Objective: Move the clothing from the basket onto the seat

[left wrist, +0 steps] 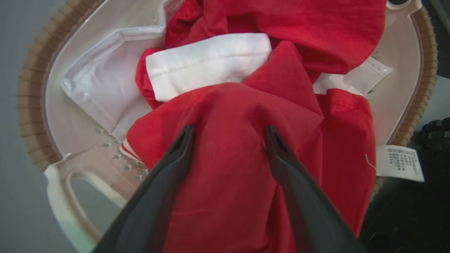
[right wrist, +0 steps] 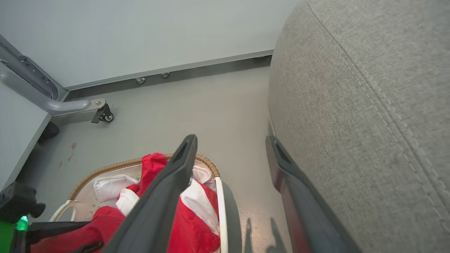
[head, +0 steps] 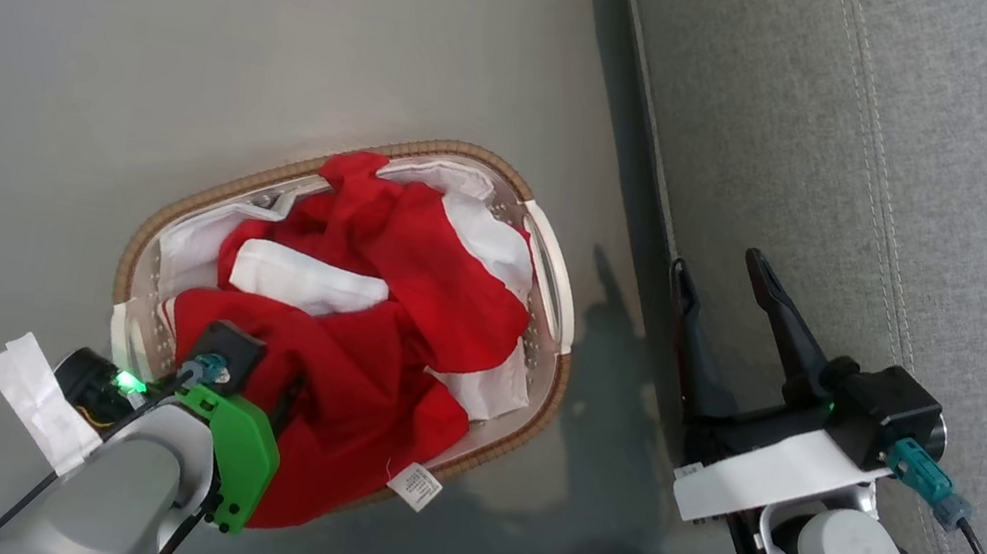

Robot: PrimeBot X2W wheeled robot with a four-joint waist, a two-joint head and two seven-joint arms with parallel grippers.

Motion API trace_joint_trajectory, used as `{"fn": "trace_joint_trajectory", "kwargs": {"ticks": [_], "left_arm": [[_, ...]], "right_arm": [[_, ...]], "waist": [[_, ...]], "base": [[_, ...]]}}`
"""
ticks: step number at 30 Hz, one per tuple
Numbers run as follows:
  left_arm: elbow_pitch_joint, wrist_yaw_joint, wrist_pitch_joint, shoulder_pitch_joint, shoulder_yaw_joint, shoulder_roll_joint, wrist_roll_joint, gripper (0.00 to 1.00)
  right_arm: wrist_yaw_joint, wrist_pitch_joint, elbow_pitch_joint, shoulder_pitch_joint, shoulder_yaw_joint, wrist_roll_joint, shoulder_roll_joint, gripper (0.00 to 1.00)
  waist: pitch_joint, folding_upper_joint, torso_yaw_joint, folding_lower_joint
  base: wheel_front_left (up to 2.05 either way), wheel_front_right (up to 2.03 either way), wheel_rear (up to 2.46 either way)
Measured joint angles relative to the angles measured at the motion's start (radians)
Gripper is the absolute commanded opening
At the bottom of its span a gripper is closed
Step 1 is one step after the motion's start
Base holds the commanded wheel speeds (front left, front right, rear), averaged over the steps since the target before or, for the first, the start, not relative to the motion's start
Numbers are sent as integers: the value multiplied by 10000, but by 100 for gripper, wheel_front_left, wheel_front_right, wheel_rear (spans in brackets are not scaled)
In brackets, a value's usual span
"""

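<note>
item: clothing (head: 371,337). bright red fabric, crumpled, heaped inside the basket (head: 352,156); one fold drapes over the near rim. a white band (head: 305,279) lies across the top of the heap. a small white label (head: 416,485) hangs outside the rim on the near side.

item: basket. oval, white perforated walls, brown woven rim, handle slots at both ends. stands on the grey floor (head: 146,3), just beside the seat's front edge and apart from it. a thin white liner sheet (head: 491,236) shows under the red fabric along the far and right walls.

item: seat (head: 974,199). light grey upholstery with a stitched seam, to the right of the basket.

item: left hand (left wrist: 229,129). down in the basket, fingers spread wide, a raised fold of red fabric between them, tips against the cloth; not closed on it.

item: right hand (head: 720,261). fingers apart, gripping nothing, at the seat's front edge, beside the basket.
</note>
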Motion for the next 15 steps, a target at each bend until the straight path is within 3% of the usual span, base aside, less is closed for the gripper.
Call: {"fn": "trace_joint_trajectory", "kwargs": {"ticks": [3, 5, 7, 8, 9, 15], "left_arm": [[90, 0, 115, -91, -217, 13, -182, 100], [153, 0, 153, -171, -366, 19, -318, 55], [173, 0, 165, -198, -479, 10, -487, 21], [180, 0, 173, -198, -564, 2, -566, 7], [182, 0, 194, -198, -642, -6, -640, 0], [178, 0, 136, -182, -1093, -25, -1068, 0]], "right_arm": [[0, 0, -2, -40, 40, 27, 2, 100], [0, 0, 0, -82, 52, 67, 2, 100], [0, 0, 12, -106, 54, 92, 4, 100], [0, 0, 27, -107, 52, 94, 4, 100], [0, 0, 42, -107, 40, 94, 4, 100], [0, 0, 119, -113, -13, 52, 6, 100]], "waist": [[253, 0, -213, 0], [386, 0, -340, 0], [462, 0, -431, 0], [481, 0, -466, 0], [478, 0, -480, 0], [213, 0, -401, 0]], "base": [[0, 0, 0], [0, 0, 0], [0, 0, 0], [0, 0, 0], [0, 0, 0], [0, 0, 0]]}}
